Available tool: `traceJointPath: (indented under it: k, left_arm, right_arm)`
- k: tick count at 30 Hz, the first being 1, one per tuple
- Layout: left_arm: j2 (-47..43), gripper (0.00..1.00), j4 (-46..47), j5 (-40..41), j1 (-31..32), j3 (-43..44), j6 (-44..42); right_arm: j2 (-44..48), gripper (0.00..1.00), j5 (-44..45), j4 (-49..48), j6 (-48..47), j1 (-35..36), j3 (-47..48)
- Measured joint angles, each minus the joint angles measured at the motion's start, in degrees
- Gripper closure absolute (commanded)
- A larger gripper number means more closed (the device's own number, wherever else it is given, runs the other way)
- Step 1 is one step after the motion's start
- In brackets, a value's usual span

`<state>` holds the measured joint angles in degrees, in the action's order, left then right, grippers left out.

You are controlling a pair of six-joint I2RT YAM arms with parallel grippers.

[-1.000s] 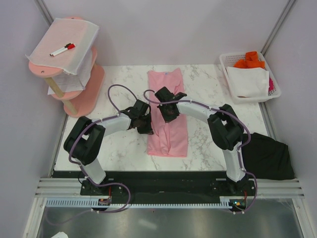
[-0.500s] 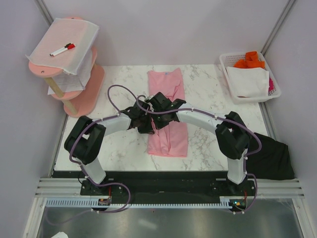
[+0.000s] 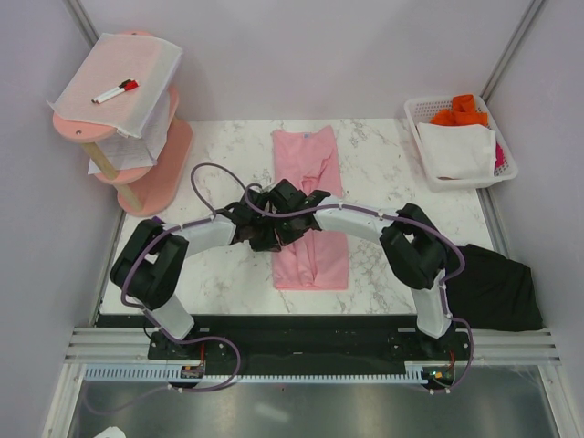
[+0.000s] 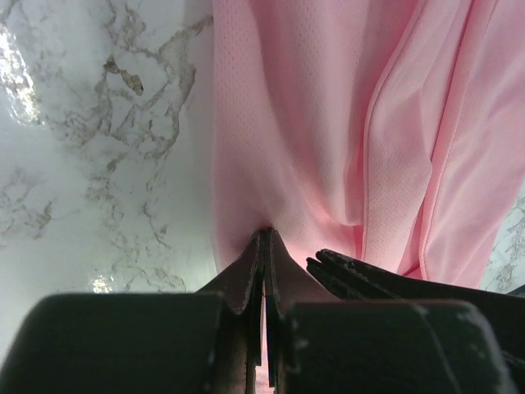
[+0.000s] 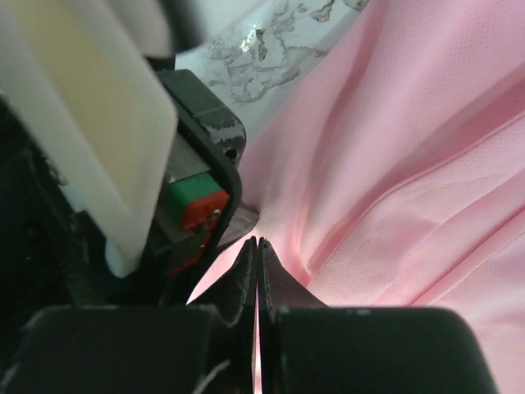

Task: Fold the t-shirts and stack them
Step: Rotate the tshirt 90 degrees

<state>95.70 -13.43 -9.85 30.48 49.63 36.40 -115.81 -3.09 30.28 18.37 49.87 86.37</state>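
The light pink t-shirt lies lengthwise in a narrow strip on the marble table. Both grippers meet at its left edge, about midway along. My left gripper is shut and empty at the shirt's left edge; the left wrist view shows its closed jaws resting on the pink cloth. My right gripper is right beside it, jaws shut and empty just over the pink cloth. The black t-shirt lies bunched at the table's right edge, partly hanging off.
A pink tiered shelf stands at the back left, with a white mesh sheet and a marker on top. A white basket with orange and white cloths stands at the back right.
My right gripper has moved left across the pink shirt, from its middle to its left edge beside the left gripper. The left gripper has stayed nearly in place.
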Motion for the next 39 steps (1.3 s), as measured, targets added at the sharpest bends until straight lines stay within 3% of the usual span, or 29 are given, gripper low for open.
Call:
traceJointPath:
  k: [19, 39]
  left_arm:
    - [-1.6, 0.98, 1.9, -0.3, -0.4, -2.6, 1.7]
    - [-2.6, 0.98, 3.3, 0.4, -0.4, -3.9, 1.7]
  right_arm:
    - [-1.7, 1.0, 8.4, 3.2, -0.1, 0.6, -1.7]
    - [-0.2, 1.0, 27.3, 12.4, 1.4, -0.2, -2.2]
